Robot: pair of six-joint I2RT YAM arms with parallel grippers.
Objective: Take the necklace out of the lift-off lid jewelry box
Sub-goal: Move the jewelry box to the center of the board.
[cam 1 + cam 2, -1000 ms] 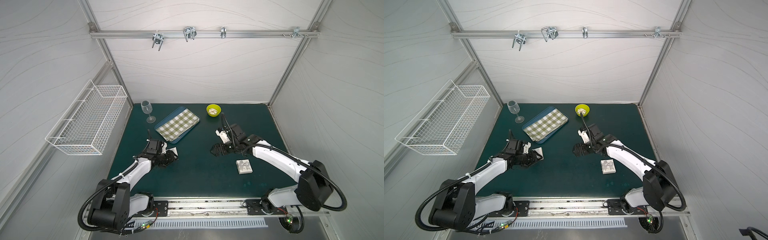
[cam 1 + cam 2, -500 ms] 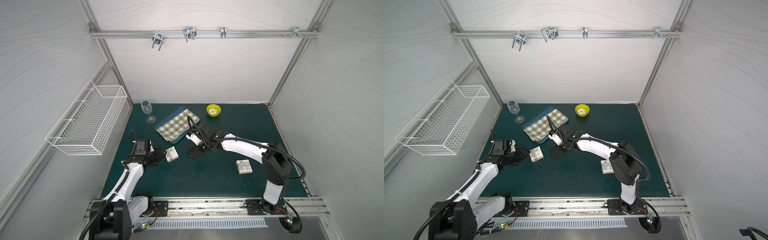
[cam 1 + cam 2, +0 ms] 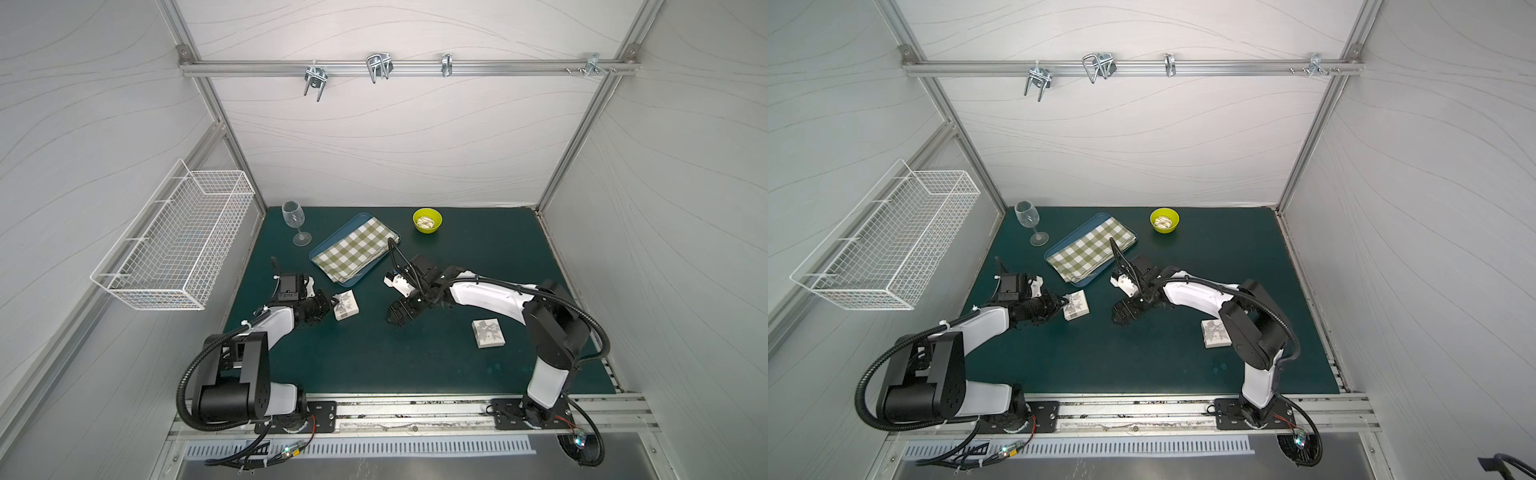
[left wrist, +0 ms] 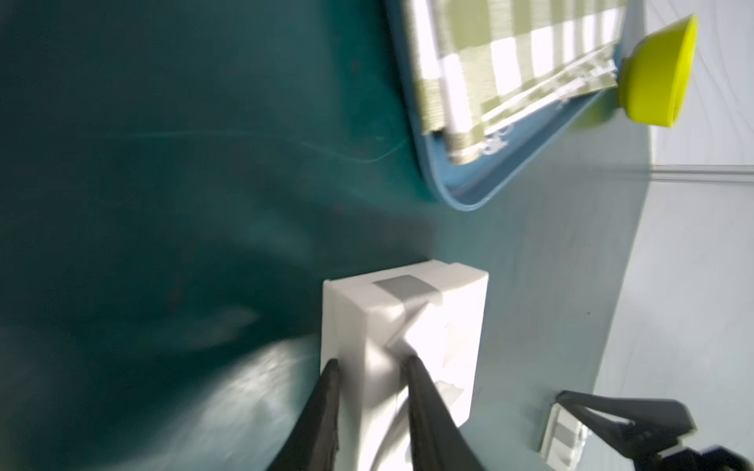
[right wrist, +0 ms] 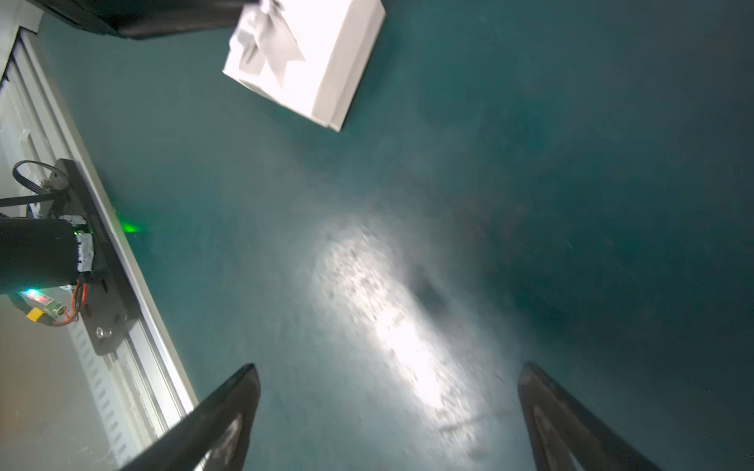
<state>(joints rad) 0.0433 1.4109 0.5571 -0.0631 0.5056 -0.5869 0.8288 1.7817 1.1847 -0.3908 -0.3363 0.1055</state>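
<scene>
- The green mat (image 3: 374, 365) covers the table.
- The blue tray (image 4: 473, 191), with a checked cloth (image 3: 353, 249) on it, lies at 11 o'clock from the mat's centre.
- The right gripper (image 5: 389, 367) hovers near the centre, fingers spread wide, holding nothing.
- The left gripper (image 4: 370, 362), at 9 o'clock, pinches the near edge of the jewelry box (image 3: 347, 305), one finger low at its side and one over its ribboned top.
- The jewelry box sits at 9 o'clock with its lid on, hiding the necklace.
- A second white box (image 3: 489, 332) lies at 4 o'clock.
- A wine glass (image 3: 293, 216) stands at 10 o'clock.
- A yellow bowl (image 3: 427, 220) stands at 1 o'clock.

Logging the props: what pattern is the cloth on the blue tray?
The cloth is green-and-white checked, clearest in a top view.
</scene>
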